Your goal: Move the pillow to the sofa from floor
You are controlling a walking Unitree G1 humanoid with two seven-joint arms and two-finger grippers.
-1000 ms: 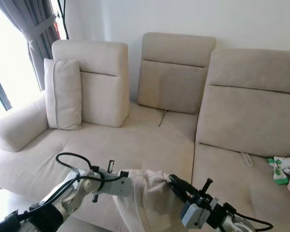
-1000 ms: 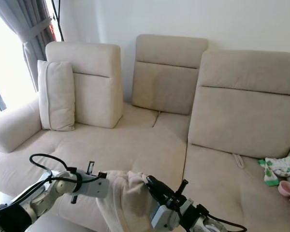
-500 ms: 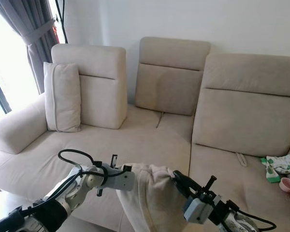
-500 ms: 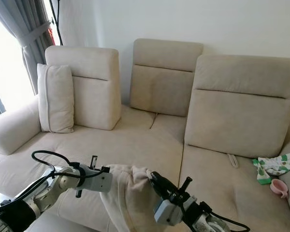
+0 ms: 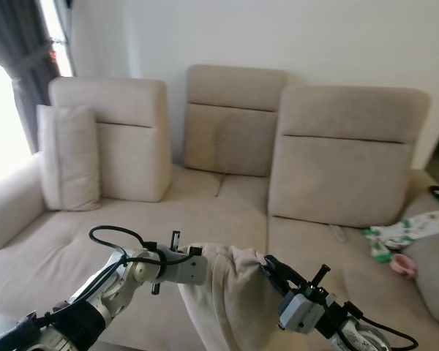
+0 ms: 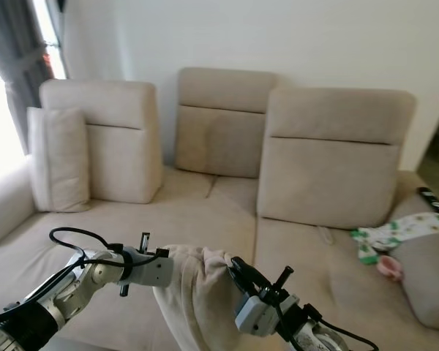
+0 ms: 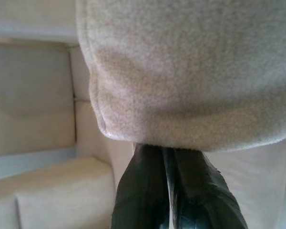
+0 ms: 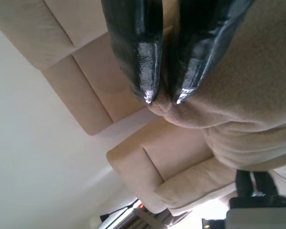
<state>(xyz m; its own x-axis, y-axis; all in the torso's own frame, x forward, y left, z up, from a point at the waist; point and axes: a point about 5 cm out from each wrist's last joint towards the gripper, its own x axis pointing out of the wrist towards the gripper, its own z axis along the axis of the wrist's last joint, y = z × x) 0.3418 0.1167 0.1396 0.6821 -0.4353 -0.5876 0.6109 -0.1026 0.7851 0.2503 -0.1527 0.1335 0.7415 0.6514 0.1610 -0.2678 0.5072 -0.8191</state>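
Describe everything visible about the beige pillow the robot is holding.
The soft beige fleecy-fabric pillow hangs bunched and drooping between both arms, in front of the beige sofa's seat edge. The left gripper pinches one upper edge, the right gripper the other. Its lower part runs out of frame.

The pillow [image 5: 230, 307] runs off the picture's lower edge.

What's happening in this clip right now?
The robot stands facing a beige sofa, holding a beige pillow up between both arms in front of the seat. The left gripper pinches one upper corner and the right gripper the other, both shut on the fabric. The pillow hangs below them, not yet set down. Another pillow leans upright against the sofa's left backrest.
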